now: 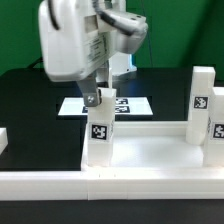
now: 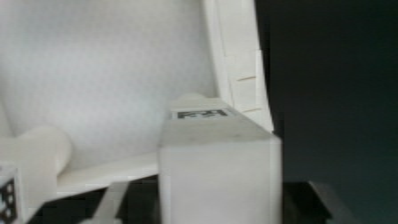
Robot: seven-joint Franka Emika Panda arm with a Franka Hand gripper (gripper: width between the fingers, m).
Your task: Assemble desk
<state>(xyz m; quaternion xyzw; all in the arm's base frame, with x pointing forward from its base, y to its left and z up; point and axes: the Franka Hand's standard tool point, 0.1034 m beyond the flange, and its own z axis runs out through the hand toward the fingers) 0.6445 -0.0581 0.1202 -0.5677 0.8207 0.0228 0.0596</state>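
Item, my two-finger gripper (image 1: 97, 98): jaws drawn in narrow on the top of a white square plastic post leg (image 1: 98, 140), which I hold upright. Item, the leg: long axis vertical, directly beneath my hand, its foot set at the near corner, toward the exterior view's left, of the large white plastic rectangular desk slab (image 1: 150, 150) with the raised rim; whether the foot is fully home in the corner socket I cannot tell. The wrist view shows the same leg (image 2: 217, 165) filling the frame between my fingers, the slab's pale surface (image 2: 107, 80) behind it. Item, a second white square post leg (image 1: 202, 100): already upright at the slab's corner on the exterior view's right, well apart from my hand. Item, the marker board (image 1: 105, 104): flat on the black table beyond the slab. Markings: one black-and-white tag on my leg's face, one on the second leg, several on the board; square code patterns only, no readable lettering or brand anywhere. Judgement: the coming move is opening the jaws to release the leg.
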